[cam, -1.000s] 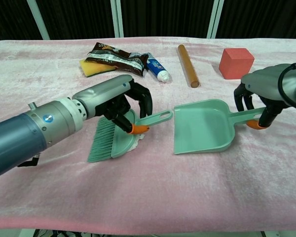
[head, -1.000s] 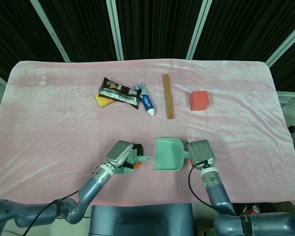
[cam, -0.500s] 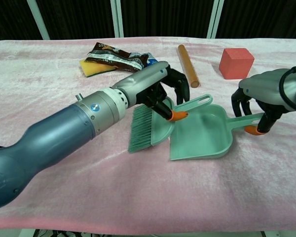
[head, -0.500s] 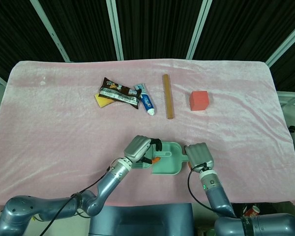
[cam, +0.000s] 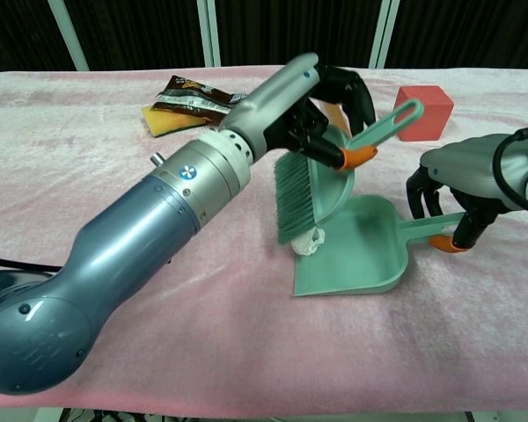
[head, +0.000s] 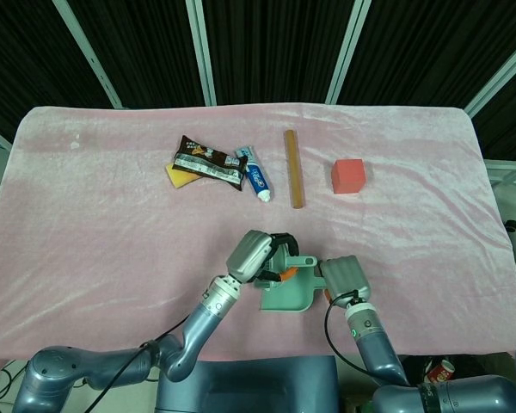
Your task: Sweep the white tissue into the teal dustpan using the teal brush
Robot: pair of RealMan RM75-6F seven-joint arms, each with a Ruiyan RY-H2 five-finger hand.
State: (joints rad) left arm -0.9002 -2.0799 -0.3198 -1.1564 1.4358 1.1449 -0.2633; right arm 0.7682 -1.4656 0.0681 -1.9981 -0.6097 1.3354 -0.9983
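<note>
— What's the left hand (cam: pixel 330 92) doing?
— Fingers wrapped round the smooth plastic teal brush (cam: pixel 312 180); the crumpled white tissue (cam: pixel 307 242) lies below, at the bristle tips, on the lip of the flat scoop-shaped teal dustpan (cam: pixel 356 255).
— And the right hand (cam: pixel 462 189)?
— Curled round the dustpan's handle, on the fuzzy pink cloth (cam: pixel 202 334).

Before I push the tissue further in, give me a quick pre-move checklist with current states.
1. Left hand grips brush: ok.
2. Right hand holds dustpan handle: ok.
3. Tissue at the pan's left edge under the bristles, fully inside: cannot tell.
4. Bristles touching the tissue: ok.
5. Pan flat on the pink cloth: ok.
6. Red block and wooden stick clear of the sweep: ok.
</note>
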